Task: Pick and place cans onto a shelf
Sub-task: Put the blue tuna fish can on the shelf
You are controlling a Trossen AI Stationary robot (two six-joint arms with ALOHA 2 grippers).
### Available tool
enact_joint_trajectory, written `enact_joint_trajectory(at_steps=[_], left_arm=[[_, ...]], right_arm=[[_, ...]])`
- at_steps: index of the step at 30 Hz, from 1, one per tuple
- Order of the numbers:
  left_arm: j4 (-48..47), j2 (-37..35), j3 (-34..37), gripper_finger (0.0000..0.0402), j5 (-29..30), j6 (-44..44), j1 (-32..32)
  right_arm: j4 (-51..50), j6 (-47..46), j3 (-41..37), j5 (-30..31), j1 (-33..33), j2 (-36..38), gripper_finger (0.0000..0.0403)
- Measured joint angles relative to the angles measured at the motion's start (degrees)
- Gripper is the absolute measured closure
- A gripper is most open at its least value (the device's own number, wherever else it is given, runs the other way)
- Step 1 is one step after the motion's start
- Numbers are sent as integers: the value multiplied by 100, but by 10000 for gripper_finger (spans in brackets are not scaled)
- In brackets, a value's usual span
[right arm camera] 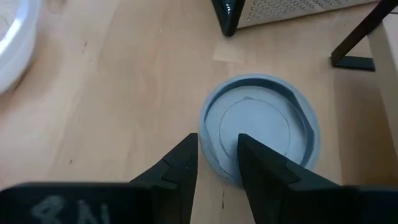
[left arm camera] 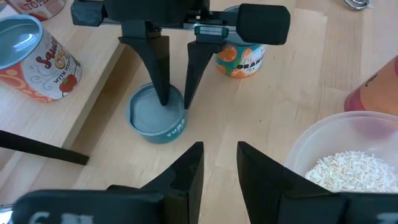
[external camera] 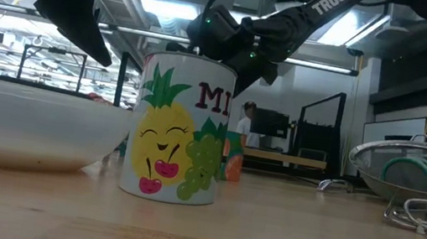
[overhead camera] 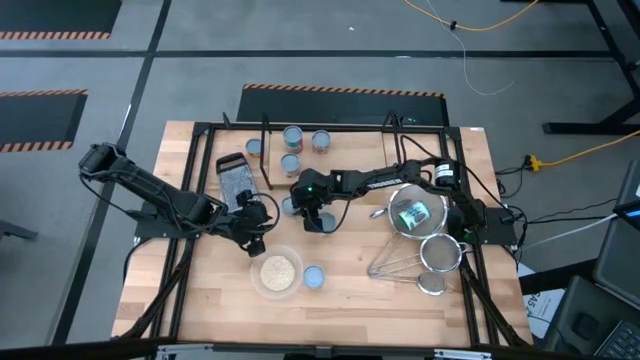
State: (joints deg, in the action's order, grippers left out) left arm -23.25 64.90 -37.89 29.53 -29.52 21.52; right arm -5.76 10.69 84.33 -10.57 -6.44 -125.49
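Nearest the front edge, one can [overhead camera: 313, 277] standing alone on the table [overhead camera: 360, 300], just beside the bowl [overhead camera: 277, 272] of pale grains (in the low view a fruit-label tin with a smiling pineapple). Behind the bowl, the left gripper [left arm camera: 217, 146], hovering low with a narrow gap and nothing between the fingers, pointed toward a flat teal tin [left arm camera: 155, 116]. Over that tin, the right gripper [right arm camera: 217, 140], likewise narrow, tips down astride the tin's near rim; no lift visible, tin flat on the wood beside the shelf [overhead camera: 262, 185]. Just past it, an orange-label can [left arm camera: 239, 59]. Off to the right, strainers [overhead camera: 430, 255]. Farther back, a grater [overhead camera: 232, 178] beside the shelf, then four cans [overhead camera: 292, 135] clustered at its far end.
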Motion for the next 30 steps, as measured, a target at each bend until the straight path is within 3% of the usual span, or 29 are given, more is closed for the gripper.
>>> enact_joint_trajectory(at_steps=[6,20,30], left_arm=[[1,0,0,312,1,-2,0],[1,0,0,312,1,-2,0],[1,0,0,312,1,-2,0]], right_arm=[[-4,172,0,4,0,0,291],[-9,183,0,0,0,-2,369],[-9,183,0,-12,0,-2,375]])
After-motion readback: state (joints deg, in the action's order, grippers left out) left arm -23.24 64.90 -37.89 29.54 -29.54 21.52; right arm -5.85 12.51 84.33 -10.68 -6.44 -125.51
